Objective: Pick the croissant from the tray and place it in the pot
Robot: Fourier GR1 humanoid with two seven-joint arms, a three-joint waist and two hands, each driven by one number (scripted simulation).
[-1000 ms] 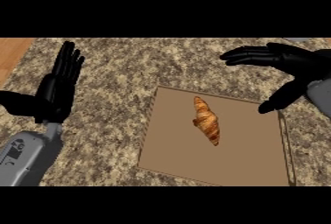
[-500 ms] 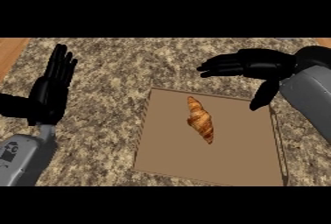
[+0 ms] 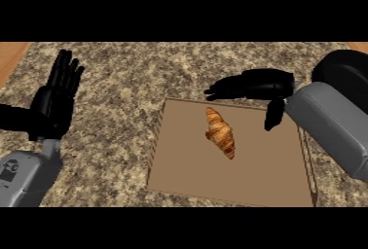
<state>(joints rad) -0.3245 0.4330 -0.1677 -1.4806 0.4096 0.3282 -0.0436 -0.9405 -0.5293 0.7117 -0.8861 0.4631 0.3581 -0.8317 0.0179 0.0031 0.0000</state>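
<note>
Showing one speckled counter (image 3: 129, 121), bearing one brown tray (image 3: 259, 180) at about four o'clock from centre. Showing one black pot, partly, at the top right.

Hovering over the tray's far edge at one o'clock: the right robot hand (image 3: 255, 85), fingers apart and lightly bent, thumb hanging down, clamped on nothing. Resting at nine o'clock: the left robot hand (image 3: 57, 99), fingers straight and apart, holding nothing.

Lying loose on the tray, long axis running eleven to five: one croissant (image 3: 219, 132), near centre.

Probably best lowering the right robot hand towards seven o'clock, straddling the croissant's thick middle across its width, closing only once low.
</note>
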